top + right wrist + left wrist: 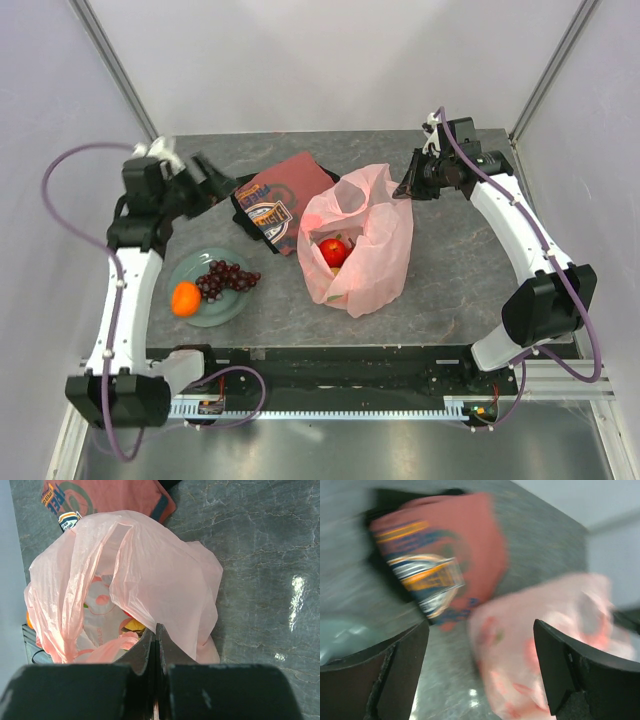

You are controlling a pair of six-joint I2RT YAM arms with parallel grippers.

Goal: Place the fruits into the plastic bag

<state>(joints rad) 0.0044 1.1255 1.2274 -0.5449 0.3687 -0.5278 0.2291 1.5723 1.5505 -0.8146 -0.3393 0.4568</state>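
The plastic bag [375, 245] sits mid-tabletop [460, 270] with a red apple [333, 252] inside, while the orange [185, 299] and grapes [226, 278] lie on the green plate [228, 306]. The left claw [481, 650] hangs spread and empty near the red cloth [280, 200]. The right claw [156, 642] is pressed together at the bag's rim.

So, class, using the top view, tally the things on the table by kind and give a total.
fruit: 3 (orange, grapes, apple)
plate: 1
bag: 1
cloth: 1
Total: 6
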